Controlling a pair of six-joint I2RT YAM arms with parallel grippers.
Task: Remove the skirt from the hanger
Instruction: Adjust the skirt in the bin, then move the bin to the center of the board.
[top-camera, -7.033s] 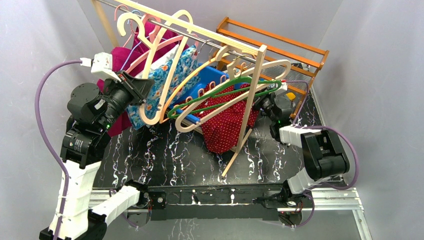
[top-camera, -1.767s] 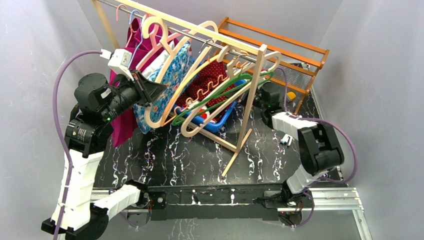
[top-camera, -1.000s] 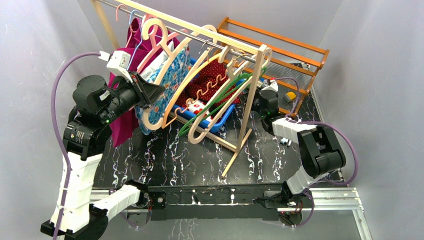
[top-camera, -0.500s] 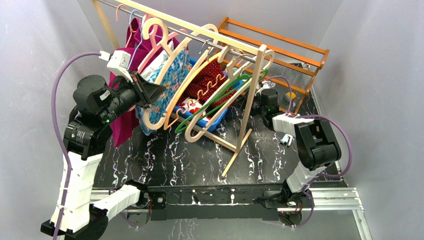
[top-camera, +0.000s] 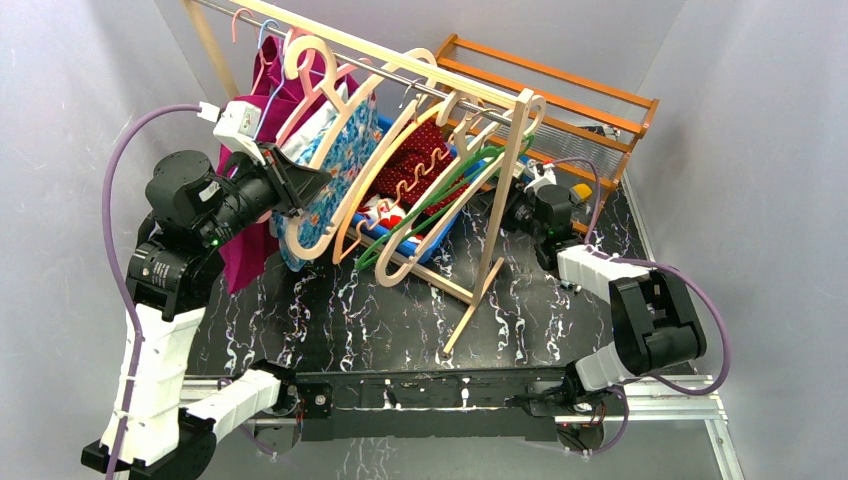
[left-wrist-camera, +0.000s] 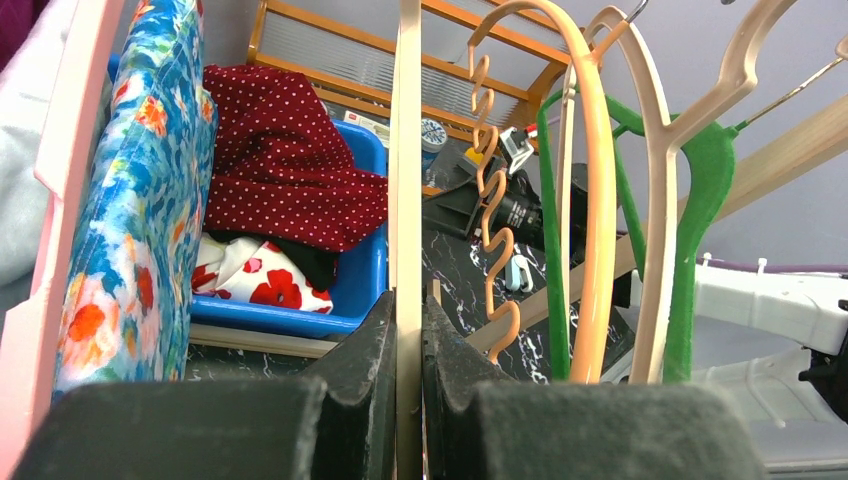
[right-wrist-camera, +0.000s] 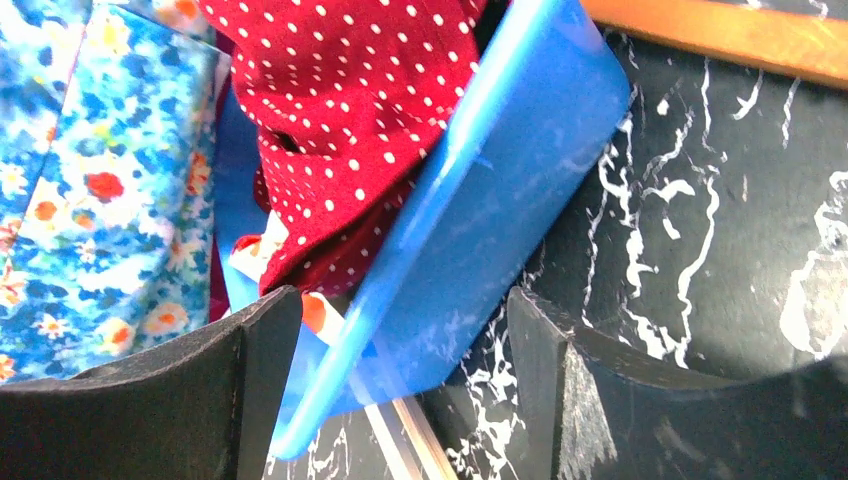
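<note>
My left gripper (left-wrist-camera: 408, 340) is clamped on a pale wooden hanger (left-wrist-camera: 407, 150). The red dotted skirt (left-wrist-camera: 280, 170) lies bunched in the blue bin (left-wrist-camera: 360, 270). My right gripper (right-wrist-camera: 400, 320) hangs by the bin's edge, jaws spread wide.

Skirt (left-wrist-camera: 290, 150) in bin (left-wrist-camera: 362, 285), seemingly behind the hangers (left-wrist-camera: 592, 200)

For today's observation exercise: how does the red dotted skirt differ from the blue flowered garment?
The red dotted skirt lies crumpled in the blue bin; the blue flowered garment hangs upright. The skirt bears white dots; the garment bears flowers. Both are patterned cloth.
</note>
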